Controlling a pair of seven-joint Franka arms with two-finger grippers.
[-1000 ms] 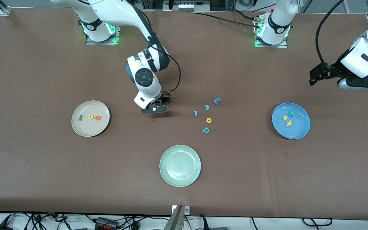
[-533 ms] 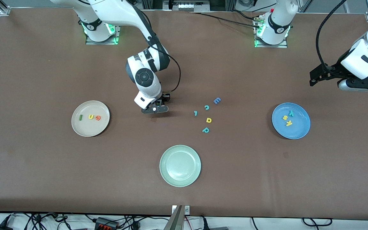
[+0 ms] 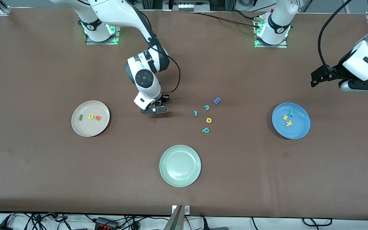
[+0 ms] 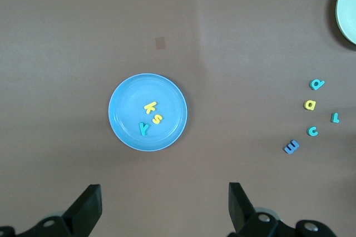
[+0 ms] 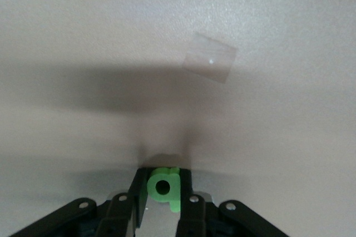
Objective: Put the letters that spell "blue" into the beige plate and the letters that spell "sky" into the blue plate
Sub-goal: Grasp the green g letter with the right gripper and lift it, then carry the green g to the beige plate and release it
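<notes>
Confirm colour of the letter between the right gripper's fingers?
Bright green: the letter "b" sits between the right gripper fingers, clearest in the right wrist view.

In the front view the green "b" is hidden under the right pincer, so that it is seen only in the right wrist view, where the pincer's fingers are cut off by the picture's edge. The left pincer is cropped in the left wrist view, and the pale green plate is cut by that picture's edge.
</notes>
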